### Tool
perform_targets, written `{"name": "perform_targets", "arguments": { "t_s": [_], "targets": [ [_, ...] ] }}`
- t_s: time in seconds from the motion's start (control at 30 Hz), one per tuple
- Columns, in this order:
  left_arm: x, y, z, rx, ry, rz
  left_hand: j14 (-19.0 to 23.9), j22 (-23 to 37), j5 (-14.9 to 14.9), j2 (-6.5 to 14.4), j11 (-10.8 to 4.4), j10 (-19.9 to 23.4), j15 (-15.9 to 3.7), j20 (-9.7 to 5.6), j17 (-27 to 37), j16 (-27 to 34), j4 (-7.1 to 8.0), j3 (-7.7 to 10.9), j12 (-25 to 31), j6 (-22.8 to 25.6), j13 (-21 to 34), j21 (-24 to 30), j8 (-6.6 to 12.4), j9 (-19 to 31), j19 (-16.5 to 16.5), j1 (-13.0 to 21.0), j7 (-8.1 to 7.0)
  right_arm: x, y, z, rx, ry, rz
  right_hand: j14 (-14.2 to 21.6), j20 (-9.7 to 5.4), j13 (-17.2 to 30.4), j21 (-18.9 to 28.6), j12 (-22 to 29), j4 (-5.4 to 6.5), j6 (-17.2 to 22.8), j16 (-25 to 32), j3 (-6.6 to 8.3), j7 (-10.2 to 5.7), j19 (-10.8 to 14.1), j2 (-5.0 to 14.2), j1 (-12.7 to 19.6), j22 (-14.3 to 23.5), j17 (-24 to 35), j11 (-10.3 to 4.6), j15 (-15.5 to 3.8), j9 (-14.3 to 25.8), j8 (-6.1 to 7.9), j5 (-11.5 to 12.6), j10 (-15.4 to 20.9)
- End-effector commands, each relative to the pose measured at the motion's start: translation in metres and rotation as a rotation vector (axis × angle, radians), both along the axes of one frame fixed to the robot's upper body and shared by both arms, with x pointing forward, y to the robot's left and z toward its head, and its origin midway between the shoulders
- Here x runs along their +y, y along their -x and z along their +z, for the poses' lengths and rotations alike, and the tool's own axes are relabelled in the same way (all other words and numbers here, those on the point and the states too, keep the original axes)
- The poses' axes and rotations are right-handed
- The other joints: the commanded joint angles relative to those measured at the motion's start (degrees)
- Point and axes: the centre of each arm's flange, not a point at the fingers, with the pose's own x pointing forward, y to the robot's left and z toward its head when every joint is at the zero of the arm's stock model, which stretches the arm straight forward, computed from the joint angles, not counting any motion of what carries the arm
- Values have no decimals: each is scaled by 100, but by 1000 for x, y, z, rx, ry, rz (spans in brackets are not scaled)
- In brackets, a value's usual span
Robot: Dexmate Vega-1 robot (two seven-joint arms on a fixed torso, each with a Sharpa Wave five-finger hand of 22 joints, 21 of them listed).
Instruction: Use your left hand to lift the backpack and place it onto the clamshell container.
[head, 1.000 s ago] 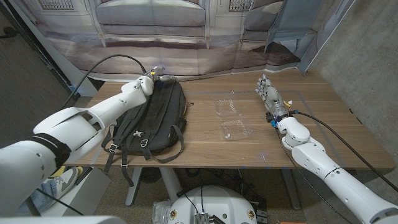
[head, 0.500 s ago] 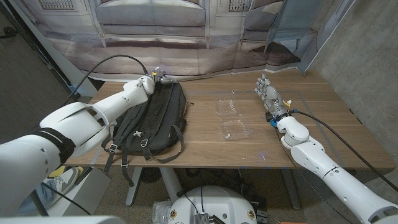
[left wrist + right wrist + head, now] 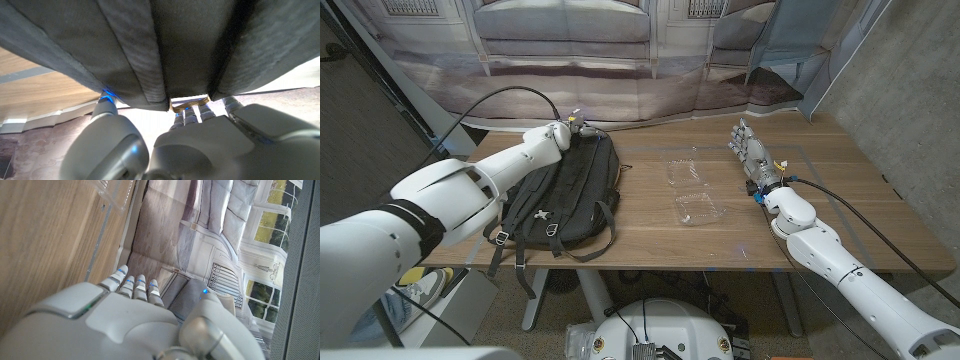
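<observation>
The black backpack [image 3: 562, 188] lies flat on the left half of the wooden table [image 3: 800, 215], straps trailing over the near edge. My left hand [image 3: 567, 131] is at its far top end. In the left wrist view its fingers [image 3: 192, 114] reach out straight under the dark fabric [image 3: 165, 45] by the top handle, with the thumb off to one side. The clear clamshell container [image 3: 690, 190] lies open in the middle of the table, and a corner of it [image 3: 112, 191] shows in the right wrist view. My right hand [image 3: 750, 150] stands at the right with its fingers up and apart, holding nothing.
A printed backdrop [image 3: 620, 50] hangs right behind the table's far edge. A black cable [image 3: 495, 100] arcs over my left arm. Bare wood lies between the clamshell container and my right hand, and along the right side.
My left hand has edged slightly farther in at the backpack's top end. The backpack, the clamshell container and the right hand have stayed put.
</observation>
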Motion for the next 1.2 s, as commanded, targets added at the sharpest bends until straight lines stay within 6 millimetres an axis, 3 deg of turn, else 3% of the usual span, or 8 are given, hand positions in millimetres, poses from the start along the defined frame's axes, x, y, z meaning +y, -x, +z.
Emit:
{"name": "perform_targets", "arguments": {
  "t_s": [0.03, 0.3, 0.47, 0.77, 0.83, 1.03, 1.17, 1.2],
  "targets": [
    [-6, -1, 0, 6, -31, 21, 51, 27, 35, 14, -24, 5, -2, 27, 16, 63, -53, 27, 31, 13, 25, 45, 39, 24, 80, 115, -36, 1, -2, 0, -5, 0, 8, 21, -28, 20, -1, -17, -24, 21, -38, -21, -6, 23, 53, -16, 16, 23, 21, 24, 24, -6, 9, 37],
    [-13, 2, -1, -53, -54, 31, 518, 65, 77, 254, -132, 172, -133, 44, 59, 178, -185, 195, 113, 73, 81, 223, 94, 44, 712, 886, -97, 0, 0, 1, -11, 2, 8, 20, -12, 20, -5, -19, -29, 26, -38, -25, -12, 14, 52, -15, 17, 24, 13, 35, 24, -4, 8, 36],
    [-16, 3, 0, -85, -50, 12, 1022, 107, -15, 427, -239, 442, -329, 46, 103, 278, -207, 388, 211, 224, 131, 489, 149, 61, 1532, 1733, -180, 0, 1, 1, -14, 2, 7, 19, -9, 21, -8, -21, -32, 29, -38, -27, -20, 8, 52, -14, 18, 24, 8, 35, 24, -3, 7, 32],
    [-21, 4, -2, -183, -37, 8, 1597, 93, -313, 759, -434, 879, -524, 39, 209, 417, -183, 680, 356, 665, 215, 841, 261, 75, 2615, 2714, -223, -1, 2, 2, -17, 3, 2, 10, -2, 22, -15, -22, -37, 23, -41, -32, -24, -10, 53, -12, 19, 25, 6, 57, 24, -5, 7, 34],
    [-21, 4, -3, -186, -21, -3, 1790, 81, -458, 879, -480, 1030, -569, -11, 255, 480, -169, 767, 406, 883, 244, 936, 320, 80, 2914, 2963, -231, -1, 2, 2, -17, 3, 1, 7, 0, 22, -16, -24, -38, 21, -42, -32, -28, -13, 54, -12, 19, 25, 6, 59, 24, -6, 7, 30],
    [-23, 4, -8, -253, -20, 6, 2219, 63, -904, 1168, -567, 1527, -674, -242, 361, 633, -189, 979, 574, 1516, 317, 1070, 509, 102, 3349, 3569, -244, 0, 1, 4, -20, 6, 1, -2, 6, 22, -19, -25, -42, 27, -45, -35, -32, -23, 55, -11, 20, 25, 3, 69, 25, -4, 7, 29],
    [-24, 4, -10, -288, 4, 7, 2692, 61, -1232, 1354, -652, 1983, -828, -546, 460, 807, -205, 1131, 732, 2253, 397, 1183, 754, 133, 3639, 4048, -304, 1, 1, 4, -22, 13, 2, -10, 6, 23, -21, -25, -44, 27, -47, -37, -32, -30, 56, -11, 21, 26, -5, 73, 25, -4, 6, 28],
    [-24, 4, -11, -295, 11, 5, 2831, 65, -1294, 1394, -662, 2192, -917, -726, 500, 852, -210, 1171, 807, 2495, 437, 1253, 835, 151, 3786, 4216, -318, 2, 0, 4, -22, 13, 2, -15, 8, 23, -23, -26, -44, 28, -49, -38, -30, -34, 56, -11, 21, 26, -12, 75, 25, -3, 6, 28]
  ]
}}
